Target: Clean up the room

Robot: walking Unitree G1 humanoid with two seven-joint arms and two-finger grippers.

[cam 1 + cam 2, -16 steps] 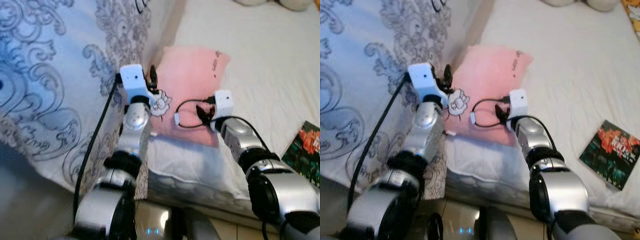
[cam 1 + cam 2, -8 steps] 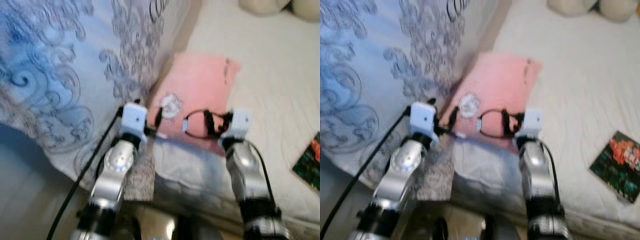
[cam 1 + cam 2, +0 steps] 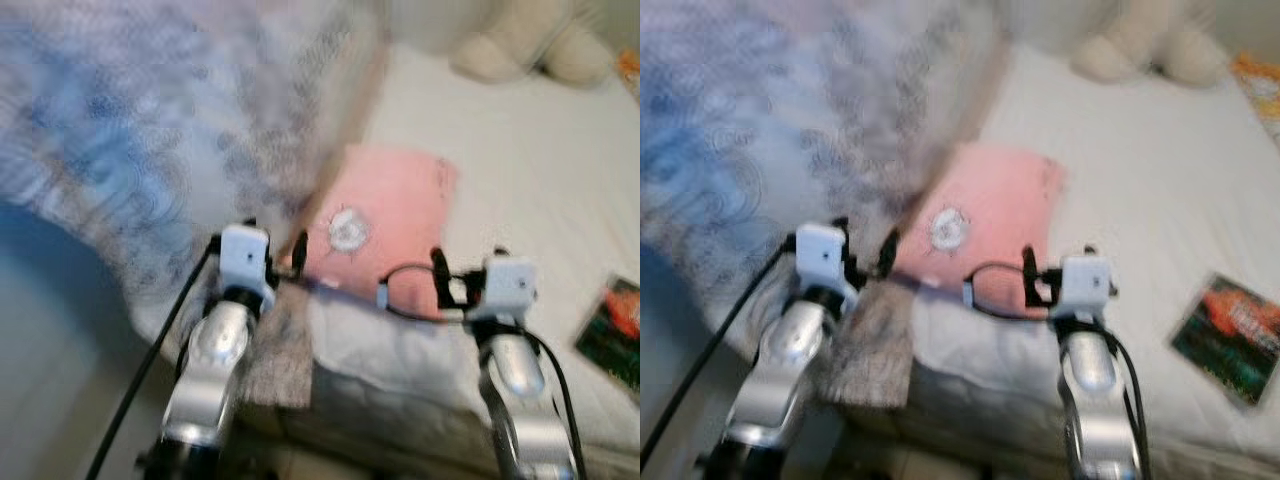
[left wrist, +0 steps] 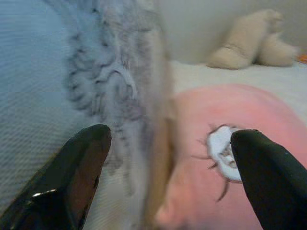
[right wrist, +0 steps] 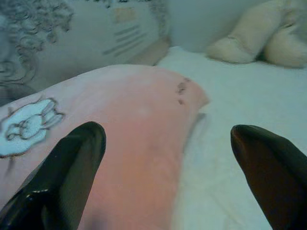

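Head views: pink pillow on the bed at its near edge, against the patterned quilt; book well apart.
Left wrist: left gripper wide, pointing at the pillow's quilt-side edge.
Right wrist: right gripper wide above the pillow. Likely soft, light; pinch both near corners. Open bed beyond.

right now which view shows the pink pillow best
The right wrist view: the pink pillow is close and fairly sharp, between the open right gripper. Both eye views show it whole but blurred; the left wrist view catches one blurred end with its white patch.
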